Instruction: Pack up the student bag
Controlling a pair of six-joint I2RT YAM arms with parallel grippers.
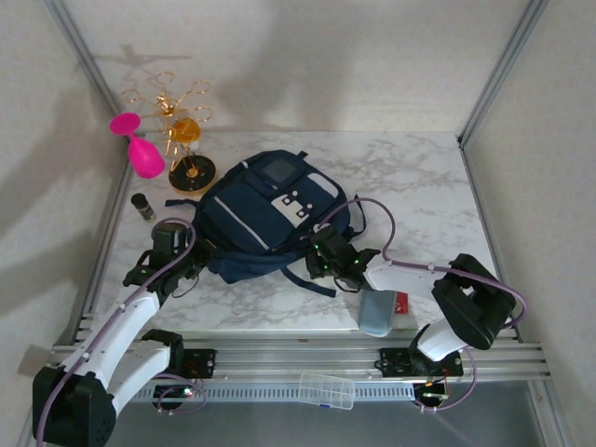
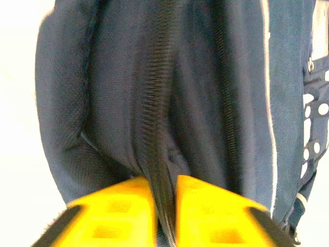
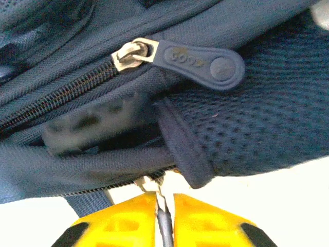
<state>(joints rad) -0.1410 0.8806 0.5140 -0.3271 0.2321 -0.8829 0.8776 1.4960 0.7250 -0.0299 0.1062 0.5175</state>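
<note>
Two arms reaching in on one navy bag [image 1: 265, 209], flat in the middle of the marble table [image 1: 410, 177], grey panel end toward the far wall. At its near left edge, the left fingers [image 1: 191, 253]: from the wrist, yellow pads [image 2: 110, 213] almost together, pinching a fold of navy cloth along a dark zip line [image 2: 157, 103]. At the near right edge, the right fingers [image 1: 317, 256]: pads nearly touching, clamped on a thin zip tab [image 3: 164, 218] hanging from a metal slider on the lower zip. Above that, a second slider with a navy rubber tab [image 3: 200, 60], lying free. At the far left of the table, a pink vase [image 1: 140, 149], a gold wire stand [image 1: 177, 126] on a dark round base, a small dark bottle [image 1: 142, 206]. Just beside the right forearm, a pale blue container [image 1: 375, 312] with something red [image 1: 401, 302] right beside it. On the front rail, a clear plastic box [image 1: 326, 389]
</note>
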